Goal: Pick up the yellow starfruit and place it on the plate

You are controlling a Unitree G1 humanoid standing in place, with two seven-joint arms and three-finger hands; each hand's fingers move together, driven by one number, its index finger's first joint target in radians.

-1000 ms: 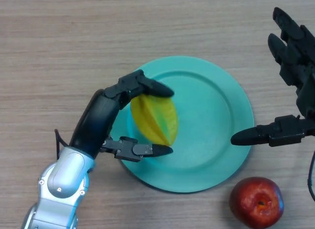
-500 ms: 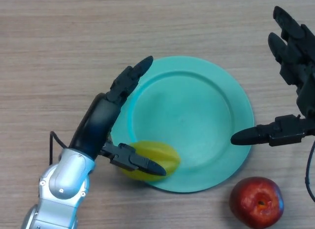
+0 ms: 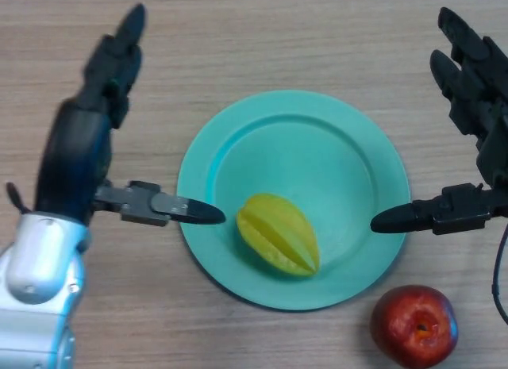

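The yellow starfruit (image 3: 279, 234) lies on the teal plate (image 3: 317, 147), in its lower middle part, free of both hands. My left hand (image 3: 75, 159) is open to the left of the plate, fingers straight and pointing away, thumb tip just over the plate's left rim. It holds nothing. My right hand (image 3: 476, 115) is open at the right edge of the view, thumb pointing at the plate's right rim.
A red apple (image 3: 413, 324) lies on the wooden table (image 3: 238, 44) below and right of the plate, close to my right hand's thumb.
My left hand let go of the starfruit, opened and drew back left off the plate. The starfruit now rests on the plate, further right. The right hand has not moved.
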